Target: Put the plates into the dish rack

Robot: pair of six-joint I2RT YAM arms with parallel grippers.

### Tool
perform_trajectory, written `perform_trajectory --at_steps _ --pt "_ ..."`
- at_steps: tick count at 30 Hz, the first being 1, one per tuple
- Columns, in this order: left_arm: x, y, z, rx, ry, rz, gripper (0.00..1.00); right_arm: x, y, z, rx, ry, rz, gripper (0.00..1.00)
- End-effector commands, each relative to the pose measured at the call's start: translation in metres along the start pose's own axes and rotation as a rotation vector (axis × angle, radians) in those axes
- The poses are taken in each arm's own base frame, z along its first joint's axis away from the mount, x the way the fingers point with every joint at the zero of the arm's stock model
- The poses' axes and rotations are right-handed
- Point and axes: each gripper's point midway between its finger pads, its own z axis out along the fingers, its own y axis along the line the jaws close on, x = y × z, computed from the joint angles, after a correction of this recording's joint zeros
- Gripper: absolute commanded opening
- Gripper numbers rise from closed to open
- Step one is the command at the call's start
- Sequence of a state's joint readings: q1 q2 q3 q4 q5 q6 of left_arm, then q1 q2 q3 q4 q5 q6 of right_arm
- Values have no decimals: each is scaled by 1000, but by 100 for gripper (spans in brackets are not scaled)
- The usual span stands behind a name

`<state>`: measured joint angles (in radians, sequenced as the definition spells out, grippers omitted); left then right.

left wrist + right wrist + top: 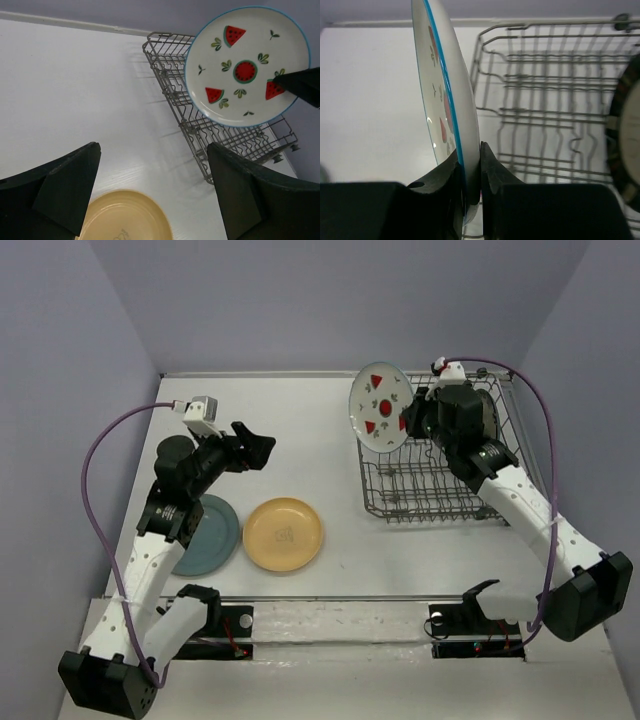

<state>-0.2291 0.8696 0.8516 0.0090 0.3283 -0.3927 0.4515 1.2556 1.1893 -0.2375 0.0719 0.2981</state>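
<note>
Top external view. The right gripper (407, 423) is clamped on the rim of the watermelon plate (380, 406) and holds it on edge above the left end of the dish rack (420, 490), which sits at the far right corner of the table (300, 410). The upright hold is judged deliberate: a plate standing on its rim can go down between two rows of tines, and a grip at one side leaves the lower edge free to enter first.

The left gripper (262, 450) hangs over the middle of the table with its jaws wide apart and empty, well clear of the raised plate. Nearly beneath it, close to the near edge, lies the yellow plate (284, 533). Just beside that, toward the left edge, the teal plate (215, 530) lies partly under the left arm. Both lie flat and are not yet loaded.

Left wrist view: the watermelon plate is white with a thin blue rim, three red melon slices, a red centre roundel and small green sprigs.

Right wrist view: both fingers (492, 170) pinch the rim, one on each face. At the right edge of this view a plate with a dark patterned rim (625, 140) already stands in the rack.
</note>
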Motion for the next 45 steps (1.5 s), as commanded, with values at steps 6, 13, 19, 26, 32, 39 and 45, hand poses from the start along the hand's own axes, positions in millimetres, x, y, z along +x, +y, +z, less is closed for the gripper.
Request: perform_trajectory --at_steps 6,13,19,26,32,39,45 --pt "31 16 -16 -71 35 164 99 -92 -99 -50 618 -213 -268 7" --pt "31 6 -22 -67 23 201 99 -82 -138 -47 785 -142 -334 7" --pt "33 0 -23 -51 24 212 99 -66 -158 -31 794 -93 -316 7" --pt "32 -1 -24 -54 19 215 99 -51 -175 -8 798 -31 -319 7" --pt "30 -1 -25 -57 11 216 98 -21 -181 8 767 29 -299 7" --pt "30 0 -25 -59 10 218 98 18 -190 27 748 101 -265 7" --pt "31 1 -25 -63 12 216 98 28 -196 33 756 109 -239 7"
